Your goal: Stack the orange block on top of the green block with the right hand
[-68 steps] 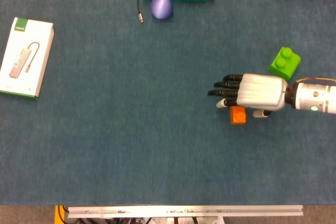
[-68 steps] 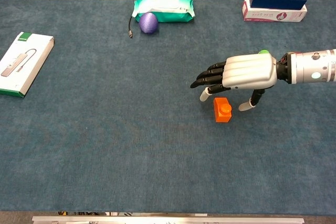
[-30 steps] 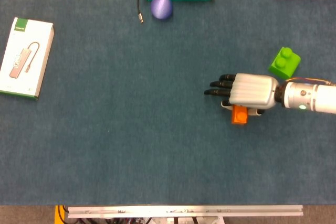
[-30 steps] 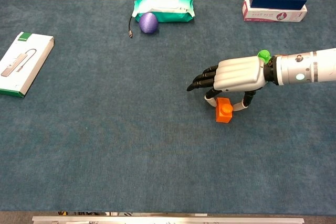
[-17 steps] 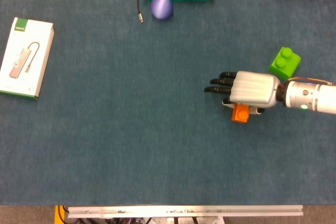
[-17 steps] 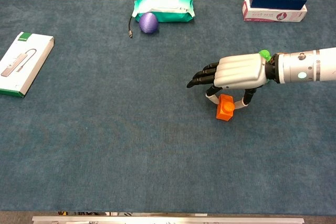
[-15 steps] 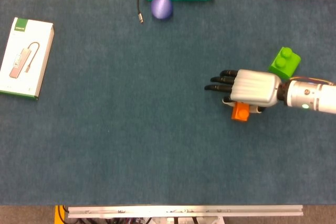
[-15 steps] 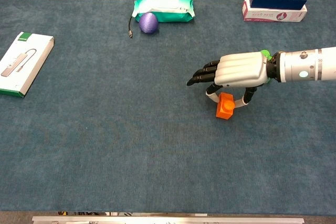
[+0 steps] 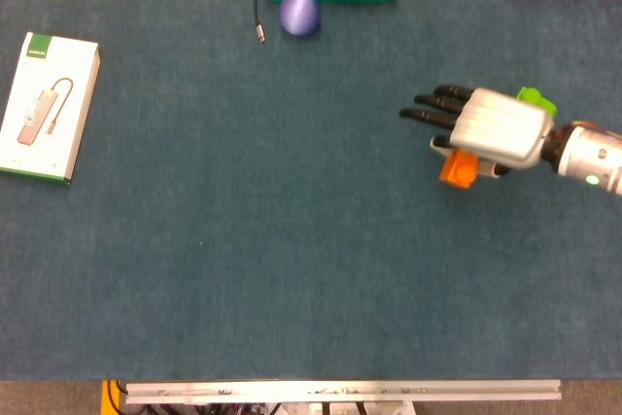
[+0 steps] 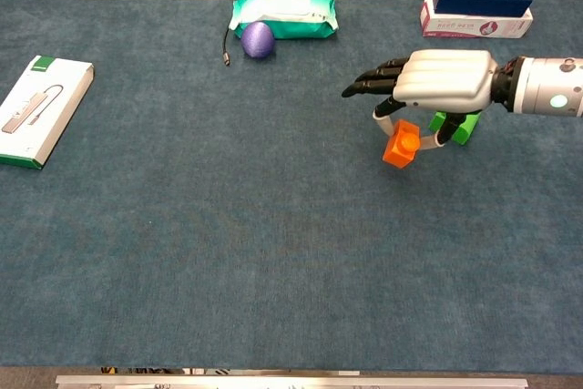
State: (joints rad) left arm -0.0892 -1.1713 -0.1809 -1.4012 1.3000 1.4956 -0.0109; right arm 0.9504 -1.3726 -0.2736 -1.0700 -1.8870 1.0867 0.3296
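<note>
My right hand (image 10: 444, 80) pinches the orange block (image 10: 401, 148) between thumb and a finger, other fingers extended, lifted off the desk (image 10: 273, 252), just left of the green block (image 10: 455, 125). Print on the white hub box (image 9: 49, 107) and the boxes (image 10: 476, 8) is unreadable.

Right hand (image 10: 444, 81) with ribbed silver back, black fingers, white-tipped thumb, silver forearm

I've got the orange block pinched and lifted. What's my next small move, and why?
Probably carry it a little further toward the green block and level it. The right hand holds the orange block tilted, clear of the table, and it hangs beside the green block, not above it.
</note>
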